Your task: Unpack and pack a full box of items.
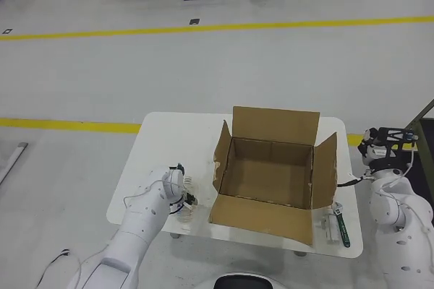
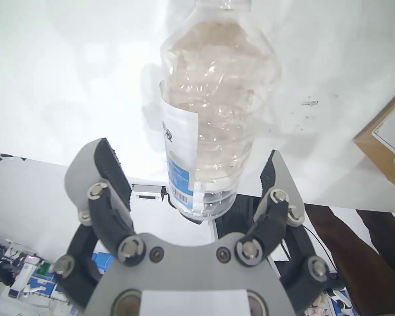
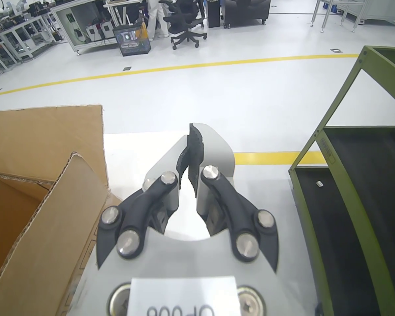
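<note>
An open cardboard box stands in the middle of the white table, its inside bare as far as the top view shows. To its left a clear plastic bottle with a white cap and a blue-and-white label lies on the table, its base at the front edge. My left gripper is open around the bottle's lower end, with a gap between the bottle and each finger; the top view shows the same left gripper and bottle. My right gripper is shut on nothing, off the table's right edge, beside the box flap.
A green-handled tool and a clear packet lie at the table's front right corner. A green metal cart stands just right of the table. The box's flaps are open on every side of its opening.
</note>
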You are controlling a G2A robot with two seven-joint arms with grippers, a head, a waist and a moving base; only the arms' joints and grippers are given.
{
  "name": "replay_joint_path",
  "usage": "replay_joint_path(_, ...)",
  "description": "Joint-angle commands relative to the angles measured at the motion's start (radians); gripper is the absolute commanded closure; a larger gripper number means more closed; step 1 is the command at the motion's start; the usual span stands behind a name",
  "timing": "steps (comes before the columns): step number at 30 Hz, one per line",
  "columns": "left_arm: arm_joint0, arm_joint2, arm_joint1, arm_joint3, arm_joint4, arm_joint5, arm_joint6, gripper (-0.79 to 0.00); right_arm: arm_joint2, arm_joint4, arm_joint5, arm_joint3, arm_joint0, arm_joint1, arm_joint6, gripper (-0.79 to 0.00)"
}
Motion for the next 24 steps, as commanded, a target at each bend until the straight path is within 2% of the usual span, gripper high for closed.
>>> replay_joint_path(1, -0.009, 0.006, -0.003, 0.03, -0.005, -0.006, 0.017, -0.73, -0.001, 0.002, 0.0, -0.001, 0.0, 0.001, 0.002, 0.0)
replay_joint_path(2, -0.013, 0.007, -0.005, 0.042, -0.01, -0.01, 0.024, -0.72, -0.002, 0.004, 0.0, -0.003, 0.0, 0.001, 0.003, 0.0)
replay_joint_path(6, -0.021, 0.019, -0.009, 0.082, -0.01, -0.036, 0.064, -0.523, -0.003, 0.01, -0.002, -0.004, -0.001, 0.002, 0.005, 0.0)
replay_joint_path(7, -0.023, 0.021, -0.01, 0.089, -0.012, -0.04, 0.068, -0.363, -0.002, 0.011, -0.002, -0.005, -0.001, 0.003, 0.006, 0.0)
replay_joint_path(8, -0.025, 0.022, -0.011, 0.096, -0.015, -0.042, 0.073, -0.308, -0.002, 0.012, -0.002, -0.006, -0.002, 0.003, 0.007, 0.0)
replay_joint_path(9, -0.026, 0.023, -0.012, 0.102, -0.017, -0.044, 0.078, -0.289, -0.001, 0.015, -0.001, -0.007, -0.002, 0.003, 0.009, 0.0)
replay_joint_path(10, -0.028, 0.024, -0.012, 0.107, -0.018, -0.046, 0.081, -0.052, 0.0, 0.016, 0.0, -0.009, -0.003, 0.004, 0.01, 0.0)
replay_joint_path(11, -0.029, 0.025, -0.013, 0.111, -0.02, -0.048, 0.086, 0.0, 0.001, 0.019, 0.0, -0.011, -0.003, 0.004, 0.011, 0.0)
replay_joint_path(15, -0.035, 0.022, -0.012, 0.112, -0.027, -0.05, 0.112, 0.0, 0.015, 0.072, 0.001, -0.017, 0.002, 0.005, 0.029, 0.0)
replay_joint_path(17, -0.041, 0.014, -0.009, 0.102, -0.035, -0.045, 0.115, 0.0, 0.031, 0.149, 0.004, -0.017, 0.017, 0.005, 0.063, 0.0)
replay_joint_path(20, -0.049, -0.006, 0.001, 0.076, -0.039, -0.025, 0.11, 0.0, 0.058, 0.294, 0.01, -0.018, 0.043, 0.005, 0.17, 0.0)
replay_joint_path(21, -0.049, -0.014, 0.006, 0.064, -0.036, -0.017, 0.104, 0.0, 0.064, 0.336, 0.015, -0.026, 0.051, 0.006, 0.219, -0.028)
replay_joint_path(22, -0.05, -0.018, 0.012, 0.047, -0.02, -0.009, 0.103, 0.0, 0.068, 0.381, 0.016, -0.032, 0.057, 0.007, 0.278, -0.502)
replay_joint_path(23, -0.048, -0.026, 0.018, 0.026, -0.01, 0.0, 0.095, 0.0, 0.075, 0.419, 0.022, -0.033, 0.068, 0.009, 0.337, -0.785)
replay_joint_path(24, -0.046, -0.038, 0.024, 0.0, -0.007, 0.012, 0.083, 0.0, 0.082, 0.462, 0.038, -0.028, 0.081, 0.011, 0.387, -0.785)
